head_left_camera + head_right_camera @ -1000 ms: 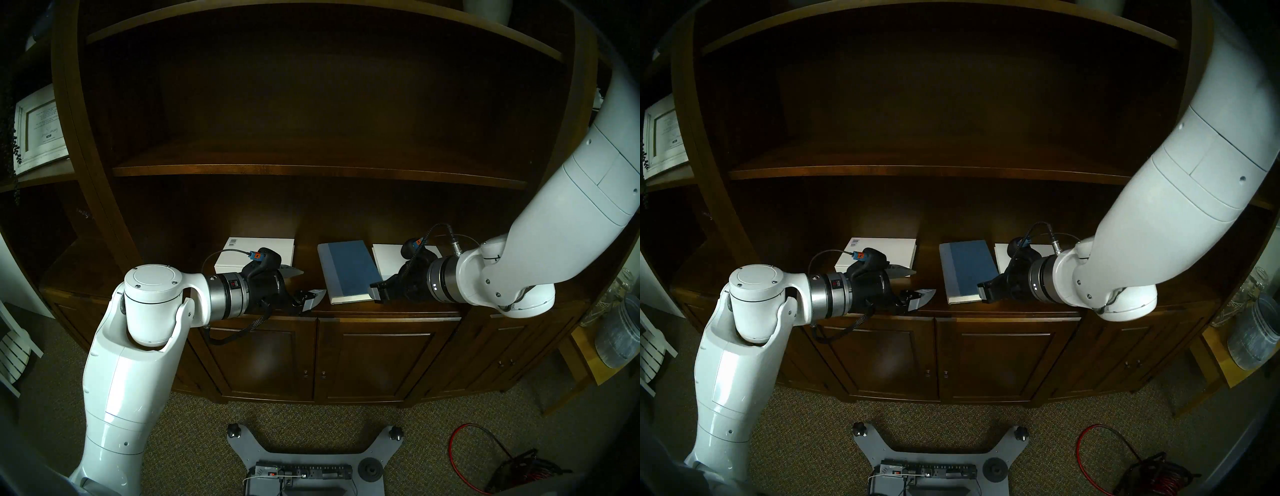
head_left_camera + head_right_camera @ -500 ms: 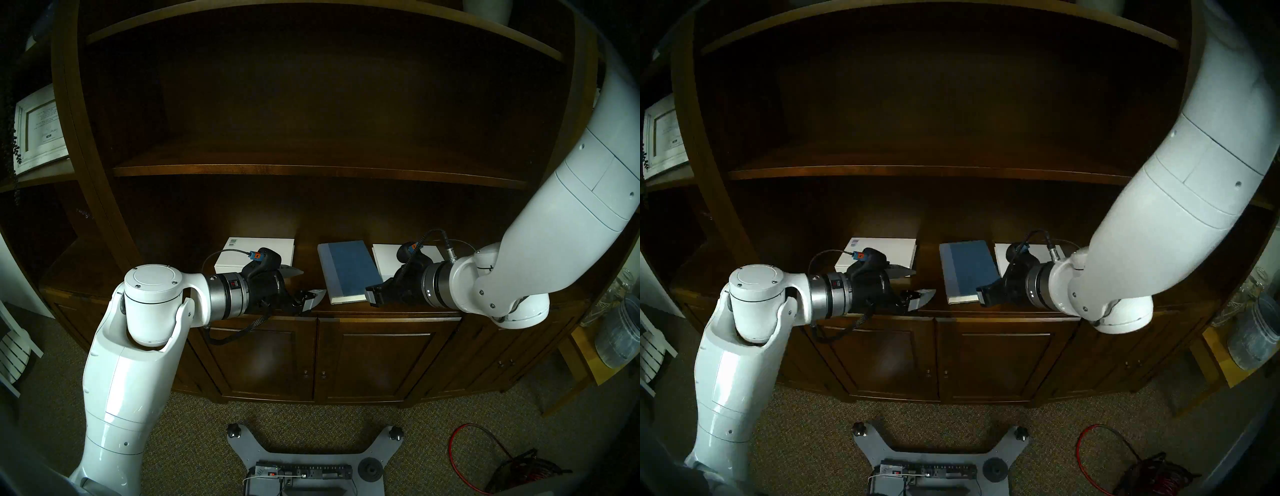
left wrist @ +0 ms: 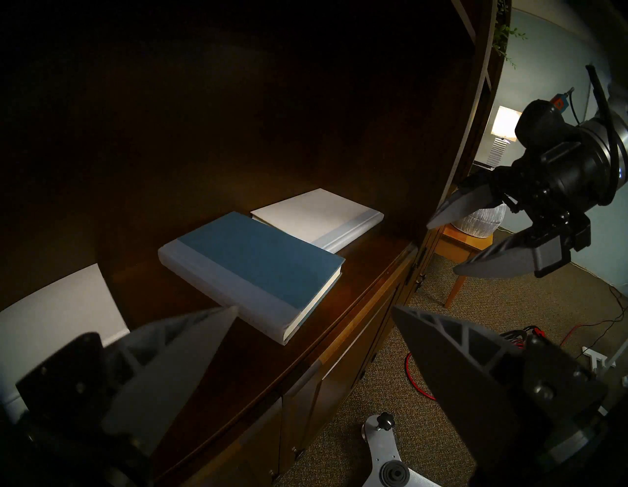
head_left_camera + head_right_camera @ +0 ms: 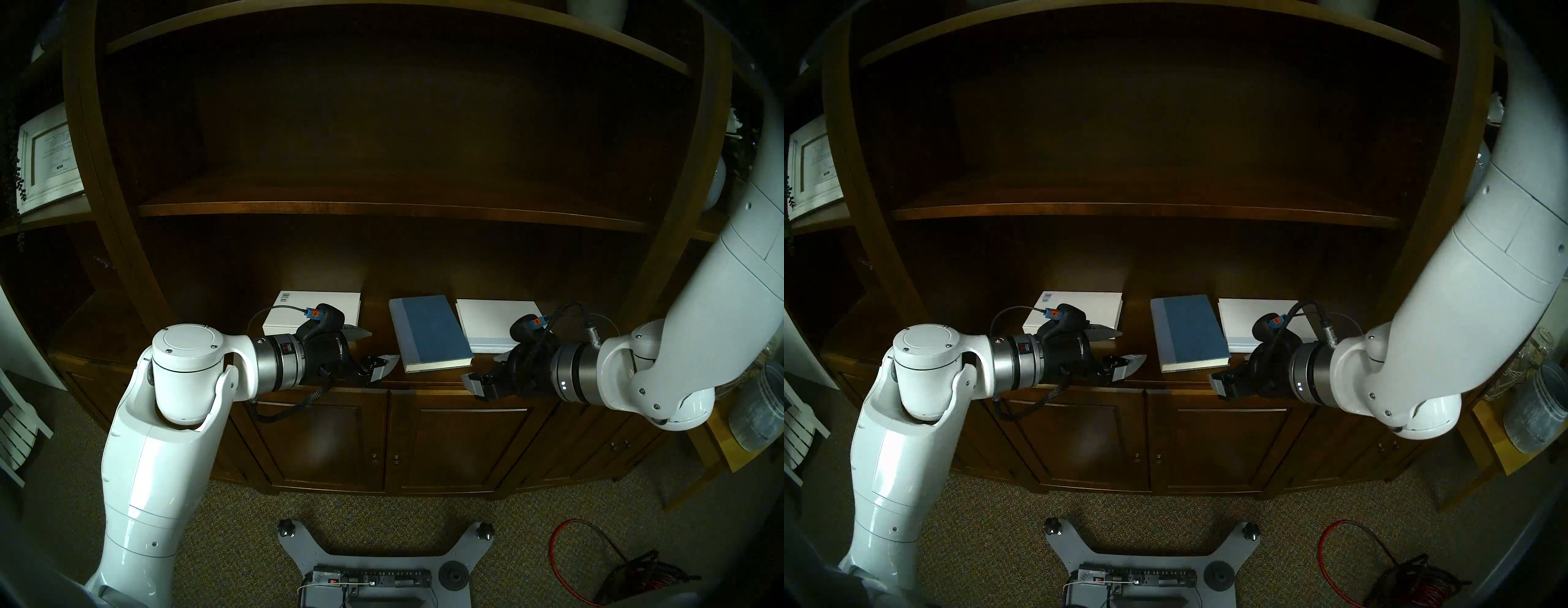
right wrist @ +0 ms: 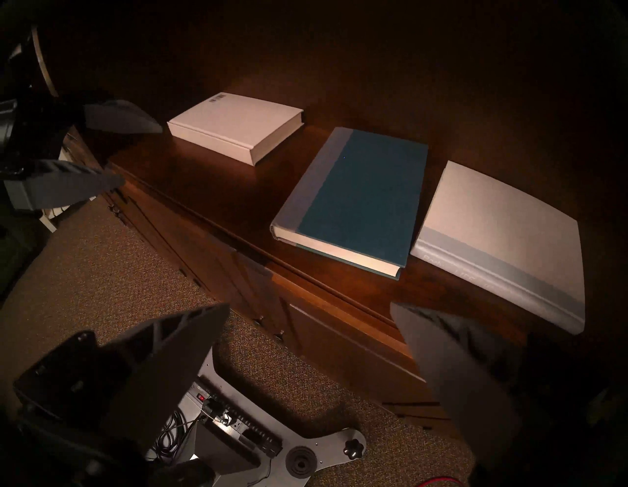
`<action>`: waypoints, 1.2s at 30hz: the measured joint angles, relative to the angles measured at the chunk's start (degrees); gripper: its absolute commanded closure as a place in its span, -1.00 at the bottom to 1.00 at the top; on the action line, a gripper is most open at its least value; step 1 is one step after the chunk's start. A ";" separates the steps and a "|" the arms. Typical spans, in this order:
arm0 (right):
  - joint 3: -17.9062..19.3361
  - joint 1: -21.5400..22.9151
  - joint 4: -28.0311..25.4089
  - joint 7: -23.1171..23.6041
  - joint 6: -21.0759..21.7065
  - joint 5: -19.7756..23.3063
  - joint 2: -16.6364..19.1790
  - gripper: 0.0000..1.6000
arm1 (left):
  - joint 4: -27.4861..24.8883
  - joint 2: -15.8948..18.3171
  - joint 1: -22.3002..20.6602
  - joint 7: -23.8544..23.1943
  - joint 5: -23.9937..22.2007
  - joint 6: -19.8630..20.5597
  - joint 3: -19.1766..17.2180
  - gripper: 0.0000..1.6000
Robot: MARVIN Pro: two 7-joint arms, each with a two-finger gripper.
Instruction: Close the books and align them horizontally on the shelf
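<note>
barcode book (image 4: 312, 312) partly behind left arm, spine lettering (image 5: 452, 268) too blurred to read

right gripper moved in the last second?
Yes. The right gripper pulled back off the blue book's near right corner, ending lower right over the shelf's front edge, fingers open.

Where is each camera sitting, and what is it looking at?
Head cameras: high up, looking down at the dark wooden ledge; both white arms show.
Left wrist: low at the left, looking along the ledge past the blue hardcover book; its own left pincer shows.
Right wrist: above the ledge's front, looking down; its own right pincer shows.
Shared: every view holds the blue book.
</note>
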 measured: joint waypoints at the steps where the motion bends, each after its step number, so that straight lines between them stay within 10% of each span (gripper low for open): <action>1: -0.17 0.02 0.05 0.17 -0.25 -0.20 0.09 -1.00 | 0.16 -0.04 -0.22 0.01 0.03 0.01 0.32 -1.00; 36: -0.71 0.05 0.58 1.66 -1.22 -1.45 0.73 -1.00 | 19.75 -8.67 -15.36 9.81 9.03 -1.70 8.39 -1.00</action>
